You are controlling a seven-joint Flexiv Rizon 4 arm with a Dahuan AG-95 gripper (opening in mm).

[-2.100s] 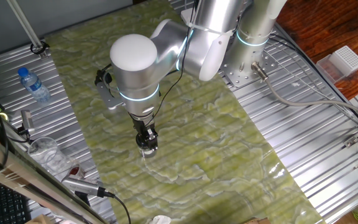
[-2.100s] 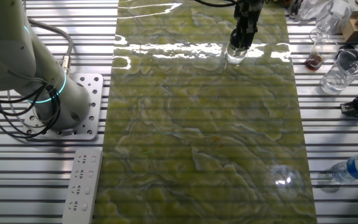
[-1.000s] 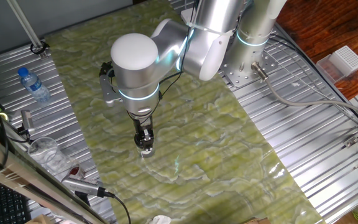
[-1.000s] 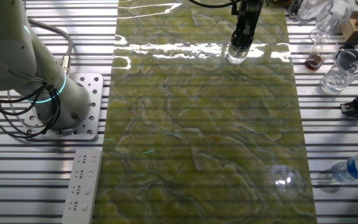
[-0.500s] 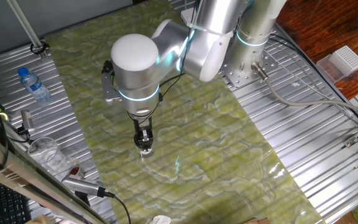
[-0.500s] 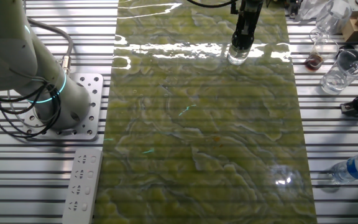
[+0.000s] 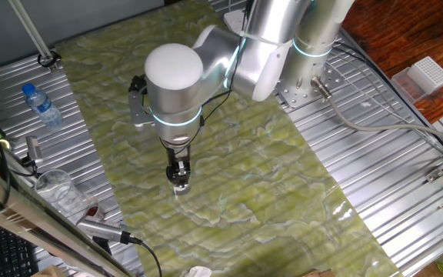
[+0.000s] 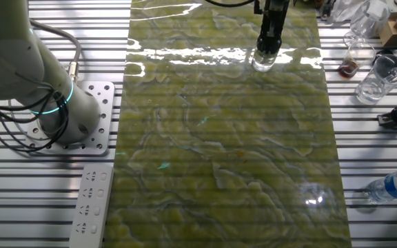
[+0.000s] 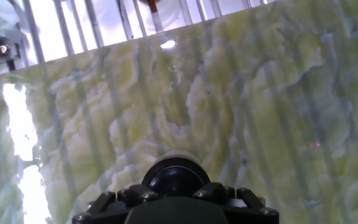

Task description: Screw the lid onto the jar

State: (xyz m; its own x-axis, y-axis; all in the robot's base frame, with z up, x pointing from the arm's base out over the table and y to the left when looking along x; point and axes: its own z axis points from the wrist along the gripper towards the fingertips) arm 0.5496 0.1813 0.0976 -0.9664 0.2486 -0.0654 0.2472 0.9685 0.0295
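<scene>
A small clear glass jar stands on the green marbled mat, and it also shows in the other fixed view. Its black glossy lid sits on top. My gripper points straight down onto it, and in the other fixed view the gripper hides the lid. In the hand view the gripper has its two fingers pressed against the lid's sides. Only a pale sliver of the jar's rim shows beneath the lid there.
A water bottle with a blue cap stands on the metal slats at the left. A thin plastic cup stands near the front left corner. A power strip lies by the arm's base. A white box sits at the far right.
The wrist has turned about its vertical axis, with the mount on its side swinging round. The gripper stays on the lid at the same spot, and the jar has not shifted.
</scene>
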